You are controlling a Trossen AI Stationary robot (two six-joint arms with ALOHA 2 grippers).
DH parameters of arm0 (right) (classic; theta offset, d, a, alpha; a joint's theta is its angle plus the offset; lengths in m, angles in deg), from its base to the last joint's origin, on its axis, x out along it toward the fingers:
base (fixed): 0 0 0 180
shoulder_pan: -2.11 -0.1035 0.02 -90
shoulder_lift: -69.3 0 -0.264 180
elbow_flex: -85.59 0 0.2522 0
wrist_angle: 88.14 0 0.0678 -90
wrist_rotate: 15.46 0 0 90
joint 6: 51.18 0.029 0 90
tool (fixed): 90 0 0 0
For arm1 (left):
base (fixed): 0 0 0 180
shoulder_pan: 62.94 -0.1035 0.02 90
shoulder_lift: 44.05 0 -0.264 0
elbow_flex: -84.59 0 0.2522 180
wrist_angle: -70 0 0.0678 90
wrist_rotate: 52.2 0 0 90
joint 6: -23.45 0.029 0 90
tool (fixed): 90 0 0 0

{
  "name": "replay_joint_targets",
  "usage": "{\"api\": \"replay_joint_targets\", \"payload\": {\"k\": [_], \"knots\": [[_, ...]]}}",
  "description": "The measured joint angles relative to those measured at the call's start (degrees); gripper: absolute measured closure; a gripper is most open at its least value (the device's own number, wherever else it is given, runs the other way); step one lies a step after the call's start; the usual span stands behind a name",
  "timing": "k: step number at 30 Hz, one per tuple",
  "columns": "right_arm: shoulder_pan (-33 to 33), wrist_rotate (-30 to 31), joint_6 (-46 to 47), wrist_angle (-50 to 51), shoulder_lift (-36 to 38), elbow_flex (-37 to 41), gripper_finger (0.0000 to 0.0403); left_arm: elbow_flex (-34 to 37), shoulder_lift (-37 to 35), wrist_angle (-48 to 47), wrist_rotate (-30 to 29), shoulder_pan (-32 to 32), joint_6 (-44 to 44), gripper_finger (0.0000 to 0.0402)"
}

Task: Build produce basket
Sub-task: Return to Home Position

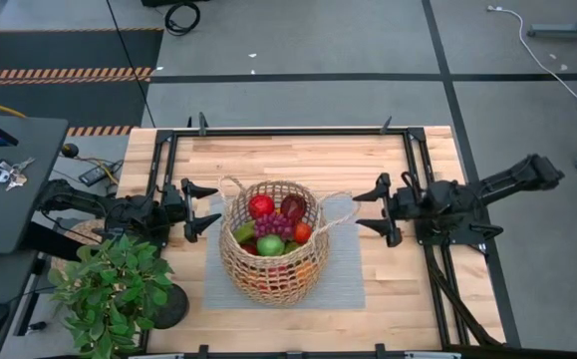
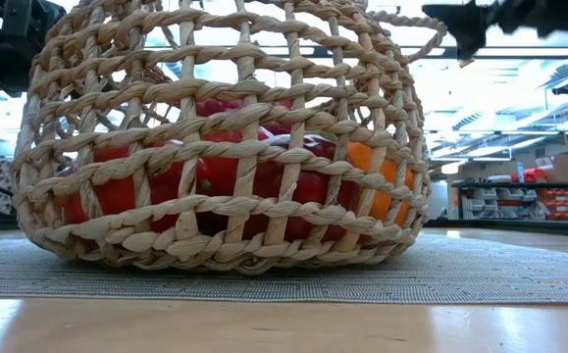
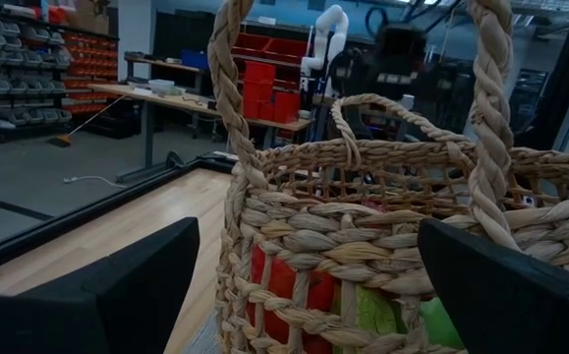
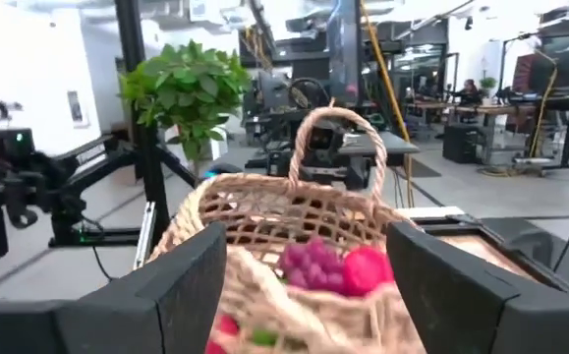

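Observation:
The wicker basket [image 1: 271,242] stands on a grey mat [image 1: 343,279] in the middle of the table. It holds the produce: a red apple [image 1: 261,205], a dark red fruit [image 1: 293,207], purple grapes [image 1: 275,224], a green apple [image 1: 270,244] and an orange piece [image 1: 302,232]. My left gripper [image 1: 211,207] is level and open just left of the basket. In the left wrist view its fingers stand either side of the basket's left loop handle [image 3: 235,118]. My right gripper [image 1: 359,210] is open and empty, a little to the right of the right handle [image 1: 336,204].
A potted green plant [image 1: 109,289] stands at the table's near left corner, close to my left arm. Black frame rails [image 1: 288,133] run along the table's edges. Bare wood lies near and far of the mat. A dark side desk [image 1: 9,179] holds keys at the left.

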Motion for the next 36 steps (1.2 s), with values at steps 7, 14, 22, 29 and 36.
{"api": "replay_joint_targets", "payload": {"k": [7, 14, 22, 29, 36], "knots": [[1.9, -4.2, 3.0, -8.3, 5.6, 11.0, 0.0119, 0.0, 0.0, 0.0, 0.0, 0.0, 0.0, 0.0012], [2.9, -6.4, 3.3, -11.7, 11.9, 17.9, 0.012, 0.0, 0.0, 0.0, 0.0, 0.0, 0.0, 0.0012], [2.9, -5.7, 2.3, -4.3, 20.4, 17.8, 0.0126, 0.0, 0.0, 0.0, 0.0, 0.0, 0.0, 0.0012], [2.9, -4.4, 9.5, 6.1, 25.7, 17.8, 0.0145, 0.0, 0.0, 0.0, 0.0, 0.0, 0.0, 0.0012], [2.9, -4.4, 11.3, 0.5, 26.0, 17.8, 0.0149, 0.0, 0.0, 0.0, 0.0, 0.0, 0.0, 0.0012]]}}
